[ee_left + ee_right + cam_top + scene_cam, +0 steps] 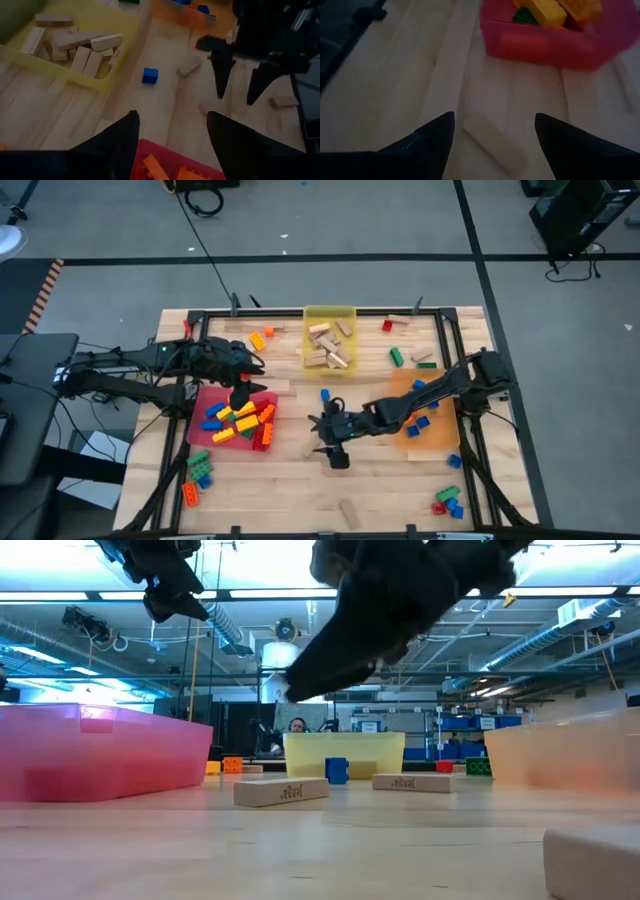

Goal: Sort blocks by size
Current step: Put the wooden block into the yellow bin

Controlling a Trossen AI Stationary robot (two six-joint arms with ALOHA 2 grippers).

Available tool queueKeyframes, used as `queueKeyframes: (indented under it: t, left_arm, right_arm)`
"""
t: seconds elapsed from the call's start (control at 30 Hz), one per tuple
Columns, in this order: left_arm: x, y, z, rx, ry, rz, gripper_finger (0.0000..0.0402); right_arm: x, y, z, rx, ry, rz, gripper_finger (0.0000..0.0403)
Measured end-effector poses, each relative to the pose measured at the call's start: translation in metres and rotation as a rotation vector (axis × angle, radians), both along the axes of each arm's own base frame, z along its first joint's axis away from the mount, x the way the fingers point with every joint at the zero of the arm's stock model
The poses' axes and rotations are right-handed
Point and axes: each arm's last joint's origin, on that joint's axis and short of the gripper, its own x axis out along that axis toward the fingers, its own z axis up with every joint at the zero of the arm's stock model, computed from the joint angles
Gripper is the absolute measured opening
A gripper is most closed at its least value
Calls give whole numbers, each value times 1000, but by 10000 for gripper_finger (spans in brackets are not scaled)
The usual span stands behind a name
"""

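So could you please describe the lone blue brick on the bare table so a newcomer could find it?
Start at the yellow tray at the table's far middle edge. Just in front of it, on bare wood between the red tray and orange tray, sits the small blue brick, the only studded brick there among tan wooden blocks.

Spread dark fingers (427, 145) frame a pale wooden block (495, 142) — red tray (545, 42) of bricks beyond.

Both arms are reaching in over the table.
The left gripper (243, 392) is hanging with fingers spread; the right gripper (330, 448) is pointing down, its fingers (427, 145) parted and empty.
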Motion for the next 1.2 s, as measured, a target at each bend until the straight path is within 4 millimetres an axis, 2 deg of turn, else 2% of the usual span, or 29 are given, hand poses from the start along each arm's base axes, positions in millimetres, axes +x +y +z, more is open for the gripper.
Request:
queueKeyframes:
  t: [0.2,0.37,0.57,0.77,0.9,1.2]
  left_arm:
    - [-1,0,-1,-22,15,15,241]
    - [-1,0,-2,-25,23,18,241]
    - [-1,0,-2,-15,20,31,241]
    - [-1,0,-2,-14,19,34,241]
    - [0,1,-1,-8,10,39,241]
    - [1,1,1,1,-12,42,241]
  right_arm:
    - [10,-4,-32,-32,40,56,291]
    - [21,-10,-43,-79,46,131,286]
    - [27,-19,-64,-22,104,220,284]
    - [24,-21,-67,-98,152,268,272]
    - [22,-22,-68,-109,180,278,239]
    - [20,-22,-66,-117,189,291,129]
